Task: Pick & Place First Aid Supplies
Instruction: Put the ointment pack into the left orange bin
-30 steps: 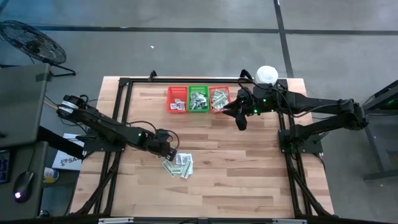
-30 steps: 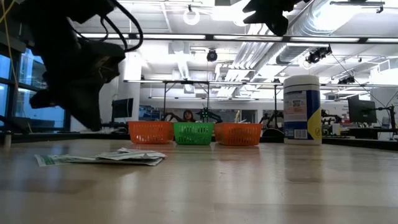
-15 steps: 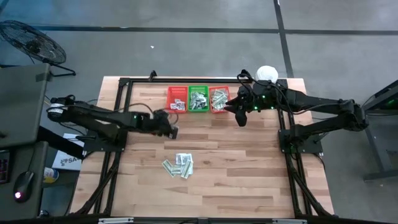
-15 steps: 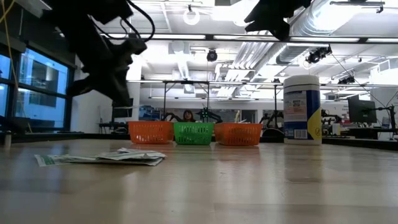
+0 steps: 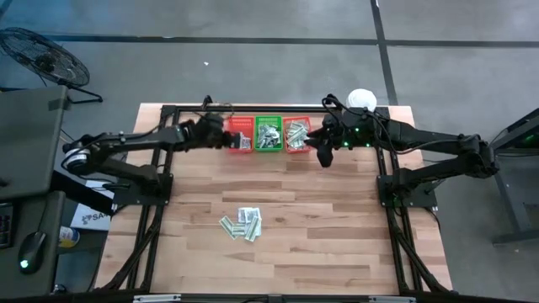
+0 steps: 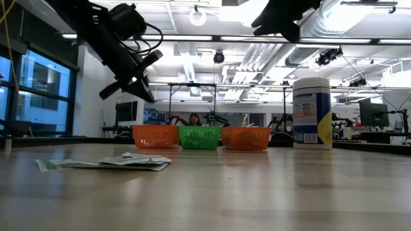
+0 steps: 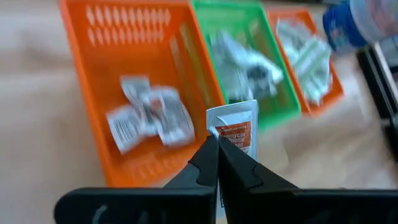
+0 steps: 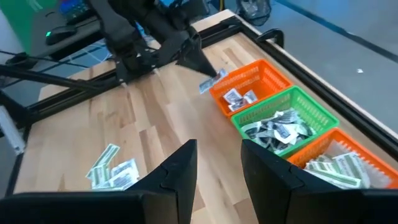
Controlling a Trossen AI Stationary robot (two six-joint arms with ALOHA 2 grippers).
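Observation:
My left gripper (image 7: 217, 140) is shut on a small white packet with orange print (image 7: 235, 127). It hangs over the near wall of the left orange basket (image 5: 240, 134); the same gripper (image 8: 208, 73) shows in the right wrist view. That basket holds a few white packets (image 7: 149, 115). The green basket (image 5: 269, 133) and the right orange basket (image 5: 296, 133) hold more. A pile of packets (image 5: 242, 224) lies flat on the table's middle. My right gripper (image 8: 217, 149) is open in the air near the right basket, holding nothing. My left gripper pinches the packet's lower end (image 7: 219, 134) between its two fingertips. The fingers slant down from the table's left and near side. The packet sticks out past the fingertips, lifted clear above the left basket (image 7: 140, 93).
A white tub with a blue label (image 5: 362, 101) stands at the far right, behind my right arm. A black frame (image 5: 168, 114) runs around the table's far and side edges. Bare wood lies between the baskets and the pile (image 6: 106, 163).
My left gripper, shut all the while, has risen from beside the pile and swung toward the table's far edge. It now hangs at the left orange basket. The pile has stayed where it was.

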